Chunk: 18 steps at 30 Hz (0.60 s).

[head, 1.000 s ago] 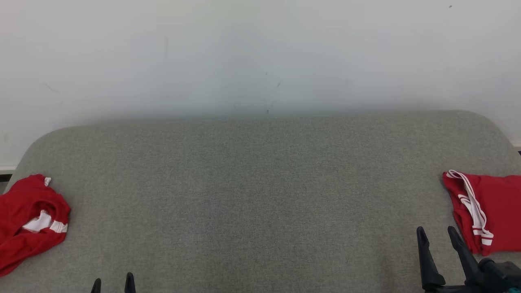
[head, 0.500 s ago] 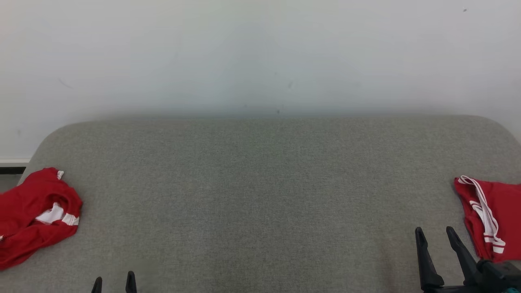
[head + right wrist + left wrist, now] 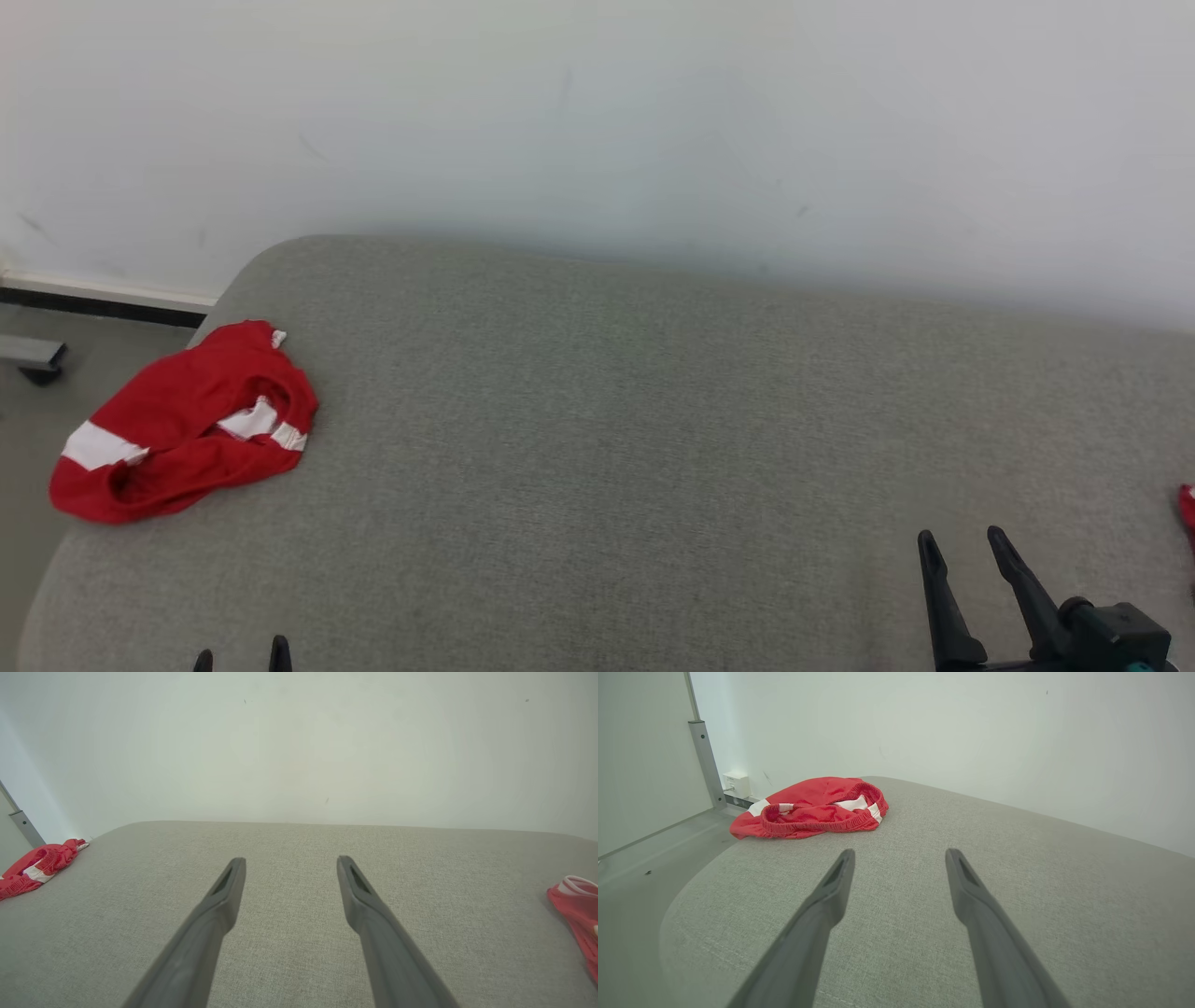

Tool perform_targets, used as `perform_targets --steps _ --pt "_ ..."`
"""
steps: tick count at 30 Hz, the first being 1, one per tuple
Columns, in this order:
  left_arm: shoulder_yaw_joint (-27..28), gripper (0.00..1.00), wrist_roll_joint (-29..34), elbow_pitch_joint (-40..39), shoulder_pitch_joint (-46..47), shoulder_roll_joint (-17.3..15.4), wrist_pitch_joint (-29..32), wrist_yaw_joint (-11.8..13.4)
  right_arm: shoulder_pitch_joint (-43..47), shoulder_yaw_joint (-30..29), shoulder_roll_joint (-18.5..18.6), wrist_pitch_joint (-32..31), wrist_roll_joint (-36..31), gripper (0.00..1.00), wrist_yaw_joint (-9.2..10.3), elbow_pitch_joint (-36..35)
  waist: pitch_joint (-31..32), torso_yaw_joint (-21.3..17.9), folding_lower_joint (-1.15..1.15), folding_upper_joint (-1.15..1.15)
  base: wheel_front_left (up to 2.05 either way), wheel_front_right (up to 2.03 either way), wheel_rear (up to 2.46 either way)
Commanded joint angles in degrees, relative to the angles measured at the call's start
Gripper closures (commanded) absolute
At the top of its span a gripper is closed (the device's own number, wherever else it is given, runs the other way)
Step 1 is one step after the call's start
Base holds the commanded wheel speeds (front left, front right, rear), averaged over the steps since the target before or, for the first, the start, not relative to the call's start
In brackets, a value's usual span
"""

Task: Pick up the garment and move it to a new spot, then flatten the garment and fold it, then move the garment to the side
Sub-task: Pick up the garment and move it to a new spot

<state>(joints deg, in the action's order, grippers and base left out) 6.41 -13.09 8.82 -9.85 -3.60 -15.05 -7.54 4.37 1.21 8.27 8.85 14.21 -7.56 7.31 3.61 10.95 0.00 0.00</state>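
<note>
Head view: red garment (image 3: 182,425) lay crumpled at the left end of the grey cushion (image 3: 607,448), near its edge, well apart from both grippers. It looked light, soft and limp, and would likely sag and bunch when lifted. The elastic waistband, clear in the left wrist view, seemed the best place to pinch. Left gripper (image 3: 239,651) was spread wide, empty; right gripper (image 3: 962,537) likewise. Against a second earlier, the camera had swung left: garment sat nearer mid-frame, and a second red garment (image 3: 1186,509) was almost off the right edge. Neither cloth itself seemed moved.
</note>
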Motion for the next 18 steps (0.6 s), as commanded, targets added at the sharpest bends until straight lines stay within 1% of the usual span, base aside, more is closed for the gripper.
perform_targets --steps 1,5,9,10,13,18 --pt "0.3 0.0 0.3 -0.2 -1.0 -0.3 -0.2 0.1 -0.4 0.4 -0.3 0.3 0.4 0.0 0.15 0.3 0.5 5.6 0.0 0.0 0.0 0.0 0.0" --pt "0.6 0.0 0.4 -0.4 -1.6 -0.8 -0.1 0.1 -0.1 1.3 -0.9 0.4 0.1 0.0 0.15 0.7 0.7 9.7 0.0 0.0 0.0 0.0 0.0" --pt "1.3 0.0 0.2 -0.7 -2.1 -1.3 -0.2 0.1 -0.2 2.9 -0.7 0.6 0.2 0.0 0.15 1.2 0.7 13.3 0.0 0.0 0.0 0.0 0.0" --pt "1.3 0.0 0.2 -0.7 -2.1 -1.3 -0.2 0.1 -0.2 2.9 -0.7 0.6 0.2 0.0 0.15 1.2 0.7 13.3 0.0 0.0 0.0 0.0 0.0" --pt "1.7 0.0 0.2 -1.0 -2.4 -1.7 -0.2 0.1 -0.4 4.1 -0.4 0.8 0.3 0.0 0.15 1.7 0.6 15.7 0.0 0.0 0.0 0.0 0.0" --pt "4.2 0.0 -0.4 -2.3 -3.0 -1.1 -0.2 0.1 -2.0 8.4 0.1 0.2 0.3 0.0 0.16 2.3 -0.9 17.5 0.0 0.0 0.0 0.0 0.0"
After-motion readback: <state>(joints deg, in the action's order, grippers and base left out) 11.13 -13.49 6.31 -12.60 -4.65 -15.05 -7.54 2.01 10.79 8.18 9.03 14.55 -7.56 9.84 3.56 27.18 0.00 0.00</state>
